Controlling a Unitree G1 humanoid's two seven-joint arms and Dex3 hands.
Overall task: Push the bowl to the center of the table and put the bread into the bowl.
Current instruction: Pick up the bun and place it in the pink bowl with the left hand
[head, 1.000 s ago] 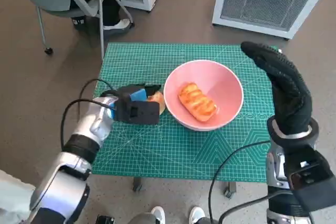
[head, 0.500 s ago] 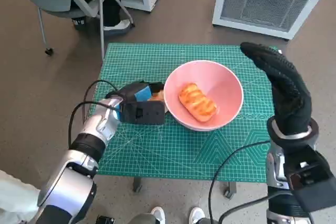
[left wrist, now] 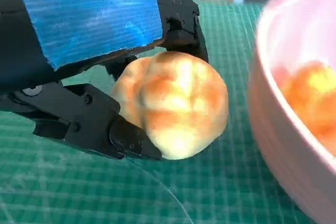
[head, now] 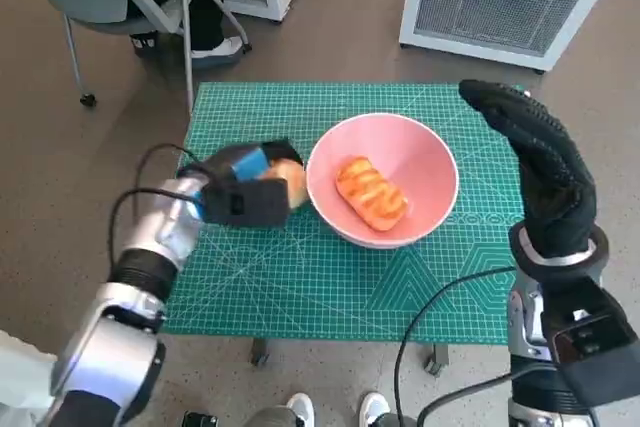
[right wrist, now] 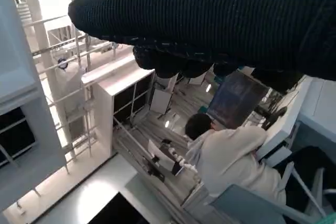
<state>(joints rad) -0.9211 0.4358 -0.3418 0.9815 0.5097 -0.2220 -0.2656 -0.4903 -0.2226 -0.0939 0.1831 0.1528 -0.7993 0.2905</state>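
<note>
The left hand (head: 243,187) grips a round bread roll (left wrist: 170,103) between its black fingers (left wrist: 94,124), just beside the outer wall of the pink bowl (head: 440,162). From the head camera the hand's blue-taped back covers most of that roll, while the left wrist camera shows it whole, raised off the green mat (head: 300,287). A second, elongated bread (head: 371,193) lies inside the bowl. The right hand (head: 540,172) stands upright beside the bowl, fingers extended, holding nothing. Its wrist camera shows a seated person (right wrist: 231,161).
</note>
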